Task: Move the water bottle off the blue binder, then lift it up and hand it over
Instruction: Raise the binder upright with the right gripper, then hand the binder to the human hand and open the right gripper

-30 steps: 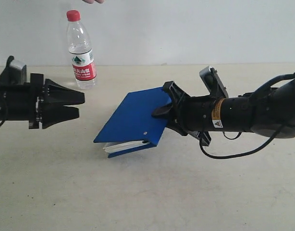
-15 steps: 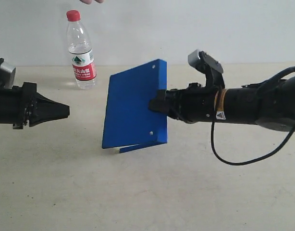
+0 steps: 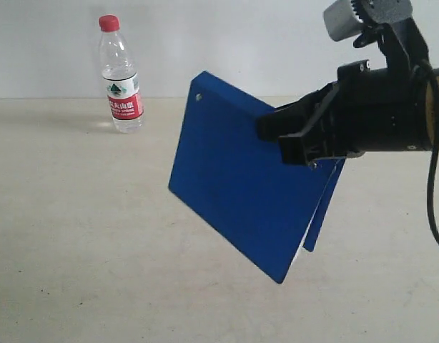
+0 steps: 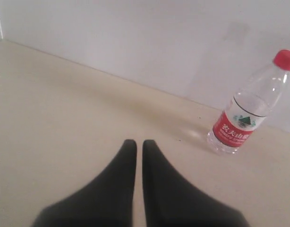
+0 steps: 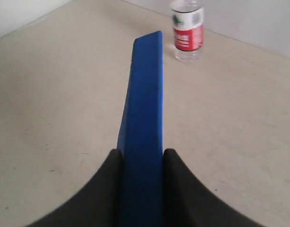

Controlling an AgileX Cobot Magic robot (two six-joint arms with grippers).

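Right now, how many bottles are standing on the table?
1. The water bottle stands upright on the table, far left in the exterior view. The blue binder, held in the air, could hide another behind it.

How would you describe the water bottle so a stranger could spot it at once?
Follow the pale table back to the white wall. There, on the exterior view's left, the water bottle stands upright, alone. It is clear plastic with a red cap and red label band, unlike the flat blue binder held in the air.
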